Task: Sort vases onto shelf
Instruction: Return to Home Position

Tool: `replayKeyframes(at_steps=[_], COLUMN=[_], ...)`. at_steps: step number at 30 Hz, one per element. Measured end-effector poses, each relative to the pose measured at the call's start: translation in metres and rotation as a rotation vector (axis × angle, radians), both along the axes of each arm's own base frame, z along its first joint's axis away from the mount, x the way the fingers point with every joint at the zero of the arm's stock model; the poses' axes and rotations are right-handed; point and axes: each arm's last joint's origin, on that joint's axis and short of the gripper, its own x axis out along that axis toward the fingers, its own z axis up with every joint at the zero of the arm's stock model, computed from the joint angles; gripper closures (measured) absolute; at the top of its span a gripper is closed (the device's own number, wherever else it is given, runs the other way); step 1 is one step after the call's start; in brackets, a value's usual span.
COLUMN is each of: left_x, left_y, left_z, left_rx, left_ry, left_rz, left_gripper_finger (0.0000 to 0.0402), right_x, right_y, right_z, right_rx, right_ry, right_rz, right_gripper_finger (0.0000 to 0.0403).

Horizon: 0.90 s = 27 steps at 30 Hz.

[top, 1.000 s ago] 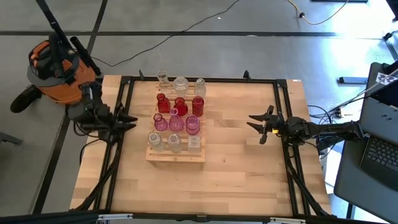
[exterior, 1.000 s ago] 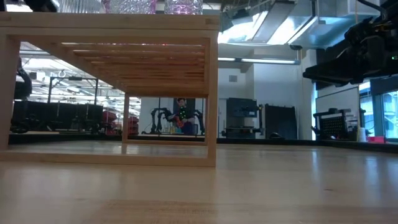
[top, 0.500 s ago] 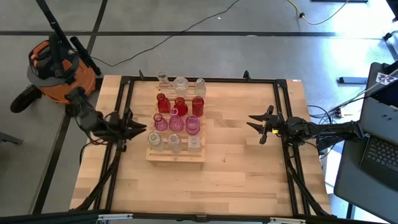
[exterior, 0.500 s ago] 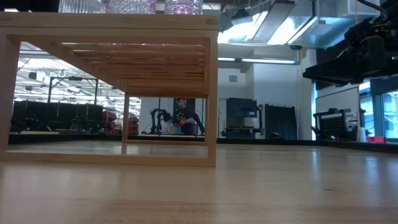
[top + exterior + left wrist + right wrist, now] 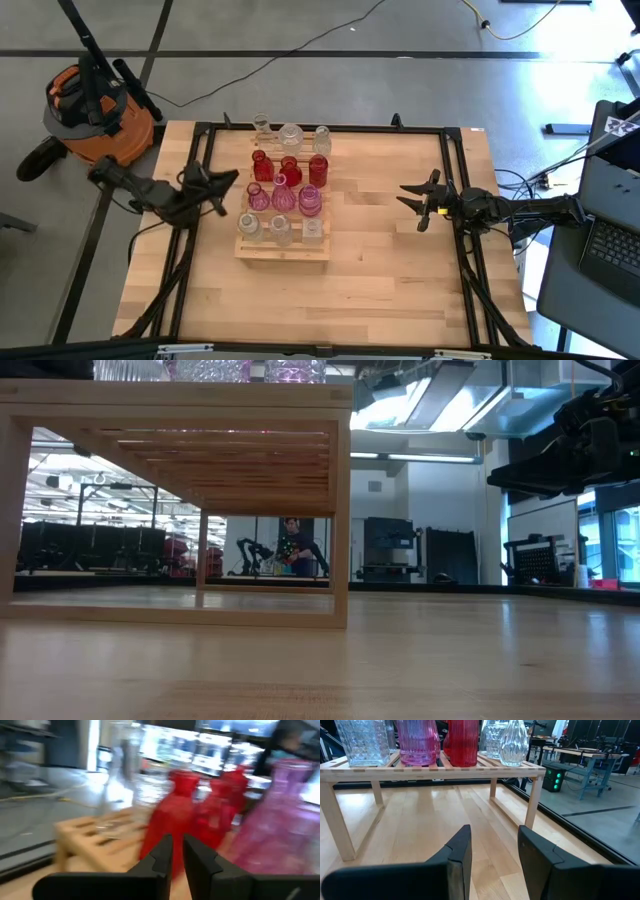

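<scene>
The shelf is a pale slatted rack standing left of the table's middle. On it stand rows of small vases: clear ones at the far end, then red, then pink, and clear again nearest. My left gripper is shut and empty, just off the rack's left side and level with the red and pink rows. In its wrist view a red vase stands straight ahead, with a pink one beside it. My right gripper is open over the bare table to the right of the rack.
Black frame rails run along the table's left and right sides. An orange vacuum stands off the far left corner and a laptop off the right edge. Bare wood lies right of and nearer than the rack. A person stands far behind.
My left arm has swung in from the table's left edge. Its gripper has moved right toward the rack and a little toward the far edge, and it now points at the red and pink rows. The vases, the rack and my right arm have kept still.
</scene>
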Motion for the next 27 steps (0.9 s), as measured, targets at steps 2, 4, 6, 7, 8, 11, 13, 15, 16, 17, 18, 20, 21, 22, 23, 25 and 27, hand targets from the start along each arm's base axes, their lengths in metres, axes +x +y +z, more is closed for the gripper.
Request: replayKeyframes(at_steps=[2,4,6,7,8,11,13,15,16,17,18,20,21,22,23,25,27], left_x=[0.000,0.001,0.001,0.001,0.001,0.003,0.005,0.006,0.007,0.008,0.008,0.009,0.009,0.009,0.009,0.009,0.010], left_y=[0.005,0.009,0.013,0.015,0.016,0.020,0.022,0.023,0.023,0.023,0.024,0.025,0.025,0.025,0.025,0.025,0.023], left_z=[-0.003,-0.007,-0.014,-0.018,-0.023,-0.038,-0.050,-0.063,-0.065,-0.065,-0.066,-0.066,-0.066,-0.066,-0.066,-0.066,-0.066], left_rx=[0.000,-0.031,-0.082,-0.113,-0.147,-0.216,-0.251,-0.315,-0.355,-0.372,-0.381,-0.389,-0.391,-0.395,-0.398,-0.387,-0.387], left_ry=[0.018,0.029,0.046,0.054,0.052,0.054,0.057,0.046,0.031,0.029,0.038,0.042,0.042,0.042,0.045,0.072,0.091], left_rz=[0.062,0.113,0.136,0.141,0.147,0.166,0.173,0.163,0.146,0.127,0.112,0.106,0.105,0.098,0.088,0.049,0.003], left_gripper_finger=[0.0369,0.0374,0.0378,0.0381,0.0383,0.0387,0.0388,0.0388,0.0388,0.0387,0.0387,0.0387,0.0387,0.0387,0.0387,0.0387,0.0387], right_x=[0.000,0.000,0.000,0.000,0.000,0.000,0.000,0.000,0.000,0.000,0.000,0.000,0.000,0.000,0.000,0.000,0.000], right_y=[0.000,0.000,0.000,0.000,0.000,0.000,0.000,0.000,0.000,0.000,0.000,0.000,0.000,0.000,0.000,0.000,0.000], right_z=[0.000,0.000,0.000,0.000,0.000,0.000,0.000,0.000,0.000,0.000,0.000,0.000,0.000,0.000,0.000,0.000,0.000], right_rx=[0.000,0.000,0.000,0.000,0.000,0.000,0.000,0.000,0.000,0.000,0.000,0.000,0.000,0.000,0.000,0.000,0.000], right_ry=[0.000,0.000,0.000,0.000,0.000,0.000,0.000,0.000,0.000,0.000,0.001,0.000,0.000,0.000,0.000,0.000,0.000], right_rz=[0.000,0.000,0.000,0.000,0.000,0.000,0.000,0.000,0.000,0.000,0.000,0.000,0.000,0.000,0.000,0.000,0.000], right_gripper_finger=[0.0292,0.0292,0.0292,0.0292,0.0292,0.0292,0.0292,0.0292,0.0292,0.0292,0.0292,0.0292,0.0292,0.0292,0.0292,0.0292,0.0292])
